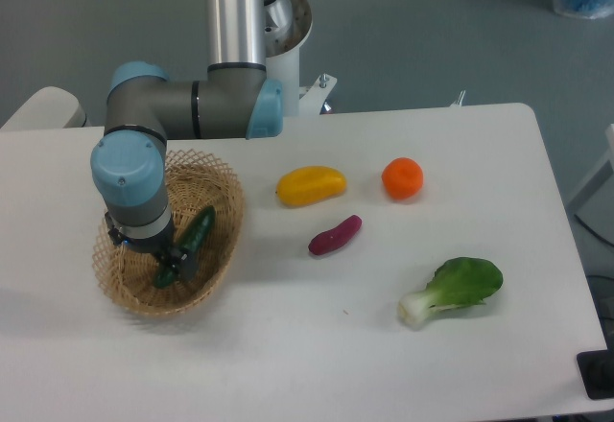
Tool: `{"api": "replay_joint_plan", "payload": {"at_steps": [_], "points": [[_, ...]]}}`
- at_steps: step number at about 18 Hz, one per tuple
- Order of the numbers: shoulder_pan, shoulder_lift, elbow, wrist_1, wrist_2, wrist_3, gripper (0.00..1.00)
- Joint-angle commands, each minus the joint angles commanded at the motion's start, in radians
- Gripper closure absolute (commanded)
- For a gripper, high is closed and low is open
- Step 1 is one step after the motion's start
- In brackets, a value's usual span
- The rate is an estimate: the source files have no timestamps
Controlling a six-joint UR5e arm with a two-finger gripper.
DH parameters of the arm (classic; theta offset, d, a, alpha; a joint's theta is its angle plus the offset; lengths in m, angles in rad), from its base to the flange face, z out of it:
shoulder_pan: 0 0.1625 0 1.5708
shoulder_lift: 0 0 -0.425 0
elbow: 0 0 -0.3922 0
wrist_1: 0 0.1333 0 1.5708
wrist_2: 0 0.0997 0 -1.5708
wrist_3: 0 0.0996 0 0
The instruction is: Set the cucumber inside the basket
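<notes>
The dark green cucumber (198,230) lies slanted inside the tan wicker basket (223,188) at the left of the table, its upper end toward the basket's right rim. My gripper (175,261) points down into the basket and its dark fingers are open over the cucumber's lower end, low over the basket floor. The wrist of the arm hides the left part of the basket.
On the white table to the right of the basket lie a yellow fruit (311,185), an orange (403,178), a short purple-red vegetable (335,235) and a bok choy (455,289). The arm's base column (236,19) stands behind the basket.
</notes>
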Motion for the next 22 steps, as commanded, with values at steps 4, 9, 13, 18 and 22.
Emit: {"api": "replay_joint_plan", "payload": {"at_steps": [4,9,13,18,22], "points": [[0.047,-0.011,0.035,0.002,0.011,0.017,0.00],[0.124,-0.014,0.043,0.000,0.011,0.182,0.00],[0.212,-0.024,0.061,-0.002,0.011,0.297,0.00],[0.298,-0.083,0.161,-0.047,0.012,0.484,0.00],[0.334,-0.133,0.238,-0.098,0.018,0.593,0.00]]}}
